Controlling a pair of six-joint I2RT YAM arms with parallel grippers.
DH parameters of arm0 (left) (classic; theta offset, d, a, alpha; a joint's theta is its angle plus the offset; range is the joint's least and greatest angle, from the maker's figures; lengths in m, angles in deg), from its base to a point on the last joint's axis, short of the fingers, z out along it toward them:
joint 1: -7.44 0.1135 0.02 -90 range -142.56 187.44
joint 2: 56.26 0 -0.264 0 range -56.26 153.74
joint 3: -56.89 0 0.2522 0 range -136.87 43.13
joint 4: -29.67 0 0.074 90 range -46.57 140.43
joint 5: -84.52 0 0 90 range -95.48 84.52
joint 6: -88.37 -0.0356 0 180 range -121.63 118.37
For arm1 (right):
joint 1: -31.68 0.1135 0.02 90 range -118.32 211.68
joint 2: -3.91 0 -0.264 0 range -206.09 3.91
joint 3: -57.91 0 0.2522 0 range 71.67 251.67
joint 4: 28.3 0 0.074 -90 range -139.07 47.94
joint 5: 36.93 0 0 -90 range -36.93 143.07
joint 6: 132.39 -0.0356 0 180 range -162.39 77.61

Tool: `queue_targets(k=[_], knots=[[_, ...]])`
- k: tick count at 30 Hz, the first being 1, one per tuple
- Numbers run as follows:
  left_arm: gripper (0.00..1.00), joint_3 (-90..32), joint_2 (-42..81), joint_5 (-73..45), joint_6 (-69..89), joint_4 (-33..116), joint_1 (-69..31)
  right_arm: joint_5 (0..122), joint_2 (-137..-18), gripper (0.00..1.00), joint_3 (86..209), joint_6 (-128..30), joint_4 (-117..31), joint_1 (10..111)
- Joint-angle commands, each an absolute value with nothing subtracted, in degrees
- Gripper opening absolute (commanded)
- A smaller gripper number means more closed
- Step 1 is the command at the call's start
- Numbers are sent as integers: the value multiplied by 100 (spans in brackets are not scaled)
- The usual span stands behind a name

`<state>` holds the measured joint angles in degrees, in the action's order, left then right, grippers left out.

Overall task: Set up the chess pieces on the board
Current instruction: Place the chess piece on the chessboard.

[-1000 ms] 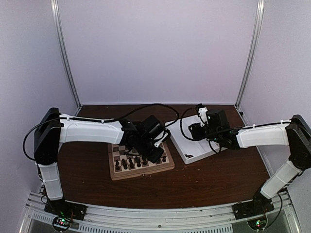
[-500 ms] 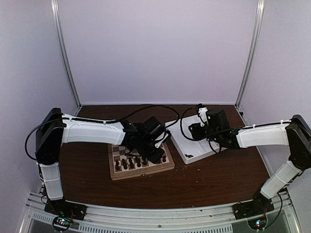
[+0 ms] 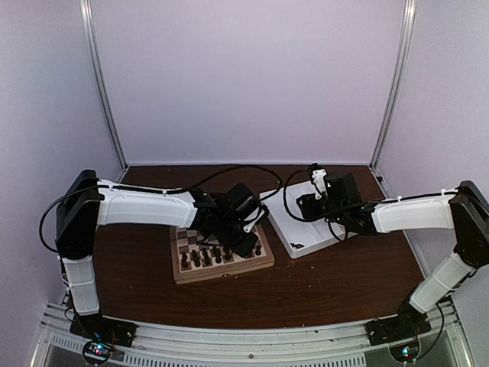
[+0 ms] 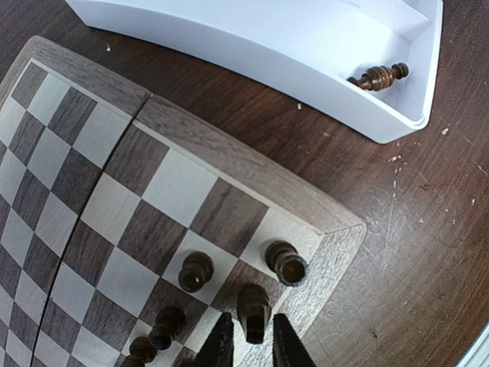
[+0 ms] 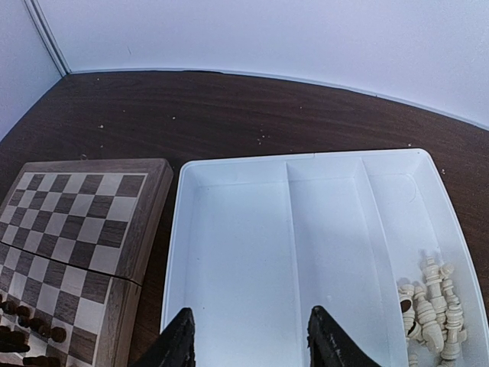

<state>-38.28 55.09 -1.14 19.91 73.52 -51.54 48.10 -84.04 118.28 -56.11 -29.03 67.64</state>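
— Left side?
— My left tool point(image 4: 252, 321) straddles a small dark brown wooden chess piece point(image 4: 254, 304) standing near the corner of the square checkered wooden board point(image 4: 221, 153). Whether it's pinching the piece, I cannot tell.
— Right?
— My right tool point(image 5: 254, 338) hangs open over the white compartmented tray point(image 5: 229, 252).

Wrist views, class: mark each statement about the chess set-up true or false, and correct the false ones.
1. A dark piece lies on its side in the white tray. True.
2. The cream pieces sit in an end compartment of that tray. True.
3. The right gripper holds a cream piece. False: its jaws stand open and empty above the tray.
4. Dark pieces cover the whole board. False: the standing pieces cluster along one edge; most squares are bare.
5. The left gripper's fingertips flank a standing dark piece near the board's corner. True.
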Motion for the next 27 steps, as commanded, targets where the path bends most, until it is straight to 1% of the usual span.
queue_targets(k=[1,9,14,17,23,27], knots=[[19,-4026,5509,-82,1953,7350,-5193,4711,-8328,49,11852,-5648,-2924,6733],[19,-4142,5189,-80,1963,7551,-5202,4697,-8334,49,11878,-5674,-2978,6728],[19,-4234,4927,-17,2009,7571,-5206,4681,-8067,49,11767,-5879,-3132,6724],[19,-4436,4853,178,1969,7699,-5196,4528,-7916,49,11987,-6247,-4041,6705],[19,-4599,4675,392,1936,7653,-5197,5423,-8001,49,12492,-6702,-5893,6583],[21,-4625,4597,465,1841,7622,-5189,6000,-8313,52,13211,-6245,-7178,6560]])
